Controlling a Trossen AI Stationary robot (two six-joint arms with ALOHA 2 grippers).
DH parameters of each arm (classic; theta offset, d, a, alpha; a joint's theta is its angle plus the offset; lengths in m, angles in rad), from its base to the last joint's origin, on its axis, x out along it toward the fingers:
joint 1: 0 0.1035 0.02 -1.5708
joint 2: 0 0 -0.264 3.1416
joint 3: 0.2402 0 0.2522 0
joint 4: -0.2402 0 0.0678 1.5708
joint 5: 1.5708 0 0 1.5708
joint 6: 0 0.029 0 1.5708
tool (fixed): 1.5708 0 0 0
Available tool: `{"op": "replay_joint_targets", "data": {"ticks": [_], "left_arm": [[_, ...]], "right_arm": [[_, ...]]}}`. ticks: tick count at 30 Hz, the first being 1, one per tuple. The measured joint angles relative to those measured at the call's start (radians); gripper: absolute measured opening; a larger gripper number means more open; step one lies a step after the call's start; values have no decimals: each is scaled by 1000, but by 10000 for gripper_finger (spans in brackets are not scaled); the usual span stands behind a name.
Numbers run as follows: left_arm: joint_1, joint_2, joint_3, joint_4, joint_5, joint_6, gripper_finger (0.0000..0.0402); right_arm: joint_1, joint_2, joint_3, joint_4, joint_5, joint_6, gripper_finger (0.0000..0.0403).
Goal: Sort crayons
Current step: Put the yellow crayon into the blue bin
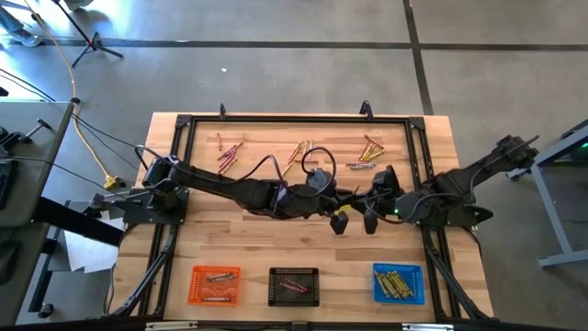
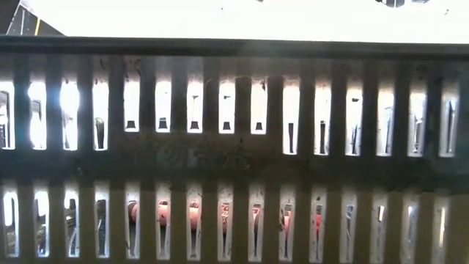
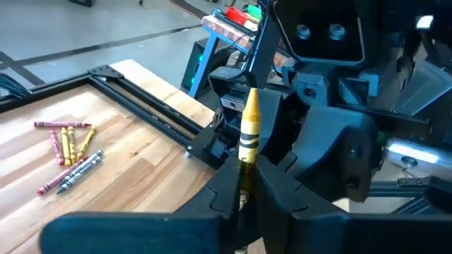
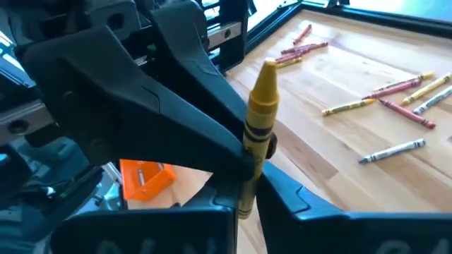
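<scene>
A yellow crayon [image 3: 248, 127] [image 4: 261, 113] with a black-printed wrapper is held up over the middle of the table, where my two grippers meet. My left gripper [image 3: 243, 187] [image 1: 339, 221] reaches in from the table's left and is shut on it. My right gripper [image 4: 248, 189] [image 1: 370, 219] reaches in from the right and is shut on the same crayon. More crayons lie loose on the wood in three clusters near the far edge [image 1: 228, 153] [image 1: 299, 153] [image 1: 367, 153]. My left gripper pinches the yellow crayon's lower part [image 3: 245, 164] between its two fingers, coming slanting down from the table's left. The crayon stands out above the fingers, pointed tip up, clear of the table. My right gripper pinches the lower part of the same crayon [image 4: 252, 164] between its two fingers, slanting down from the table's right. My left gripper's fingers [image 4: 212, 134] meet the crayon close beside this hold. The crayon stands tip up, clear of the table.
Along the near edge stand an orange tray [image 1: 215, 272], a black tray [image 1: 294, 273] and a blue tray [image 1: 398, 268], each with crayons inside. A black metal frame [image 1: 294, 119] borders the work area. The low view is filled by a dark slotted wall [image 2: 234, 161].
</scene>
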Motion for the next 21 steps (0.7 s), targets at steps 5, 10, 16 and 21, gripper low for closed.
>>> {"op": "replay_joint_targets", "data": {"ticks": [5, 10, 16, 21], "left_arm": [[13, 0, 1, -81, 11, 21, 59], [6, 7, -4, -131, 52, 23, 82], [8, 3, -2, -231, 102, 13, 91], [5, 3, -2, -307, 113, -50, 92]], "right_arm": [[4, -43, 88, -238, -7, 52, 13], [30, -57, 214, -518, -101, 163, 13], [129, -25, 198, -552, -438, 339, 13], [265, 69, 128, -548, -648, 492, 13]]}}
